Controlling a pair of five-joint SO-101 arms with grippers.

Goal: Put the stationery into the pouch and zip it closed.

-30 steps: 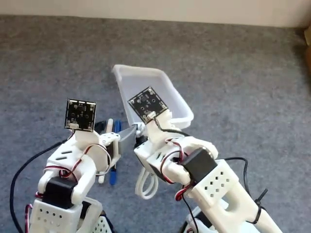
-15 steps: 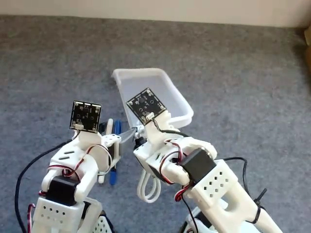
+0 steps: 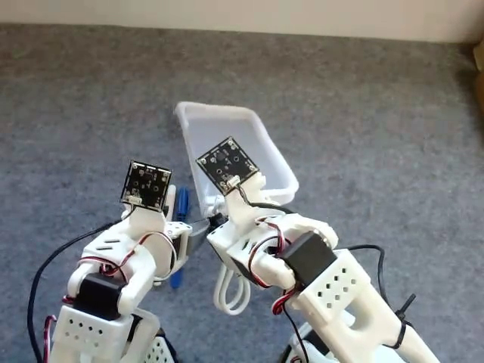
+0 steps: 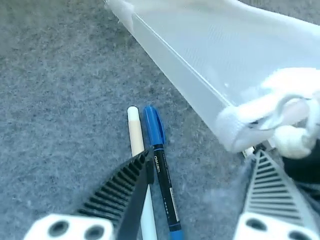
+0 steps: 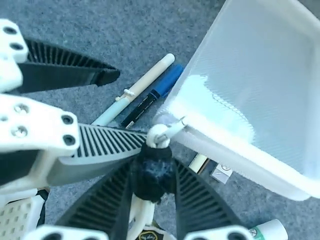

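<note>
Grey carpet (image 3: pixel 378 113), pens (image 4: pixel 161 165) beneath the released left pincer (image 4: pixel 202 157), right pincer (image 5: pixel 155 172) clenched on the pouch (image 5: pixel 260 75) zip pull (image 5: pixel 160 135).

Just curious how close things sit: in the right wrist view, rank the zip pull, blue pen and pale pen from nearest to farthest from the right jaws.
1. Zip pull: clamped by the right gripper.
2. Blue pen: lying beside the pouch.
3. Pale pen: just past that pen, farther out.

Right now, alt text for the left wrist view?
The left arm's open hand hovers over grey carpet, one side above a blue-capped black pen and a cream pen lying side by side. A translucent white pouch with a white zip pull is beside them.
</note>
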